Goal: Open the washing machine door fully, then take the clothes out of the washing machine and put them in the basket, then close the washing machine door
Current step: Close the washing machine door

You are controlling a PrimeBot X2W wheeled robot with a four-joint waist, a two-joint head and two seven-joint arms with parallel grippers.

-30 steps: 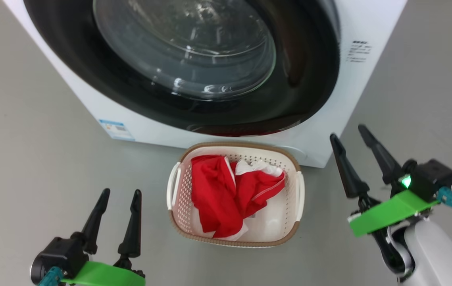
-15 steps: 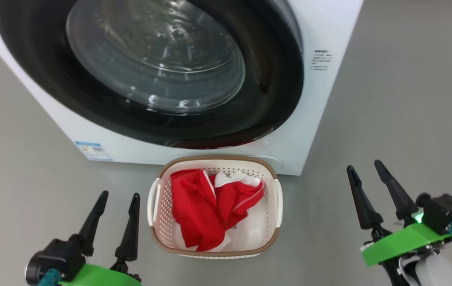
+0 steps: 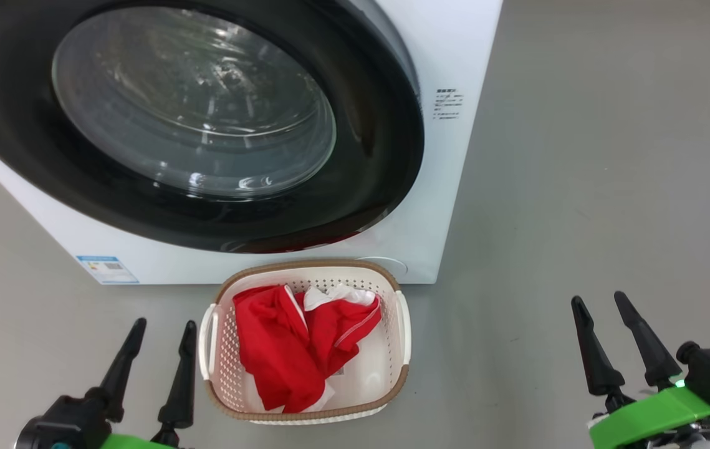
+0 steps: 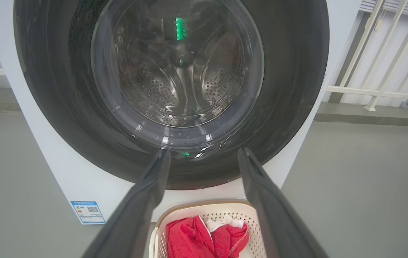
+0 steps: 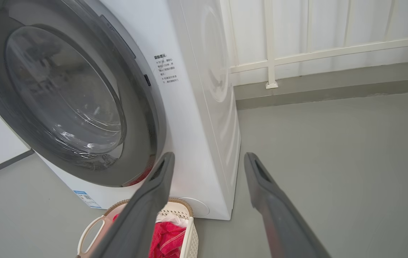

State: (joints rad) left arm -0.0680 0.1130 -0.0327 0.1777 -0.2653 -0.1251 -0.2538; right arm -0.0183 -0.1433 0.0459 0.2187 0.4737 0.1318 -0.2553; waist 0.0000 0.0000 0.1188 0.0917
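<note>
Standing shut against the front of the washing machine [image 3: 448,199], the washing machine door [image 3: 192,112] is seen with its glossy black rim lying flush on the white casing and its glass bowl recessed inward. Through the glass, in the left wrist view, the perforated steel drum [image 4: 161,93] can be made out, with a green glint [image 4: 179,28] reflected near the top. A blue label [image 3: 107,269] is stuck at the lower left corner of the machine's front, and small printed text [image 3: 448,103] is set just beside the door's right edge.

The basket [image 3: 386,365] is placed on the grey floor [image 3: 579,156] just in front of the machine, below the lowest part of the door (whether its far rim touches the casing cannot be told). The clothes [image 3: 286,355] are heaped inside it, red with white panels, bunched toward the left and middle, while the pale bottom is left bare at the right.

The left gripper [image 3: 164,324] is held low at the basket's left side, near its handle but apart from it, with its fingers spread wide and nothing gripped. The right gripper [image 3: 598,298] is held well apart from the basket on the right, over bare floor, with its fingers likewise spread wide and empty. In the right wrist view a white railing [image 5: 272,46] is seen behind the machine.
</note>
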